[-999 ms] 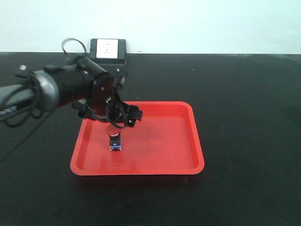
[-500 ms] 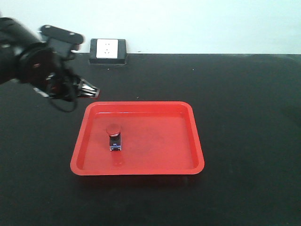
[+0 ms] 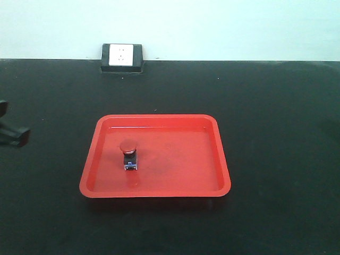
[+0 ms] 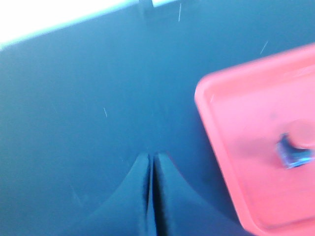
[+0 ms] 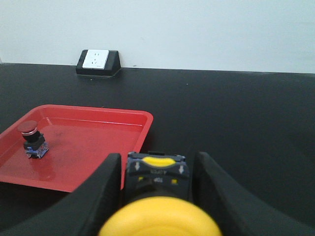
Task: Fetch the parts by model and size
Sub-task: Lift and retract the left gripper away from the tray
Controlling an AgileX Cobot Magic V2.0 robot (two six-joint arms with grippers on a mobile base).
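Red tray sits mid-counter. The red-capped switch stands upright in the tray's left half. The yellow-capped switch is clamped between the fingers of the right pincer, to the right of the tray. The left pincer is over bare counter left of the tray. Its fingers appear pressed together on nothing, though the view is blurred.
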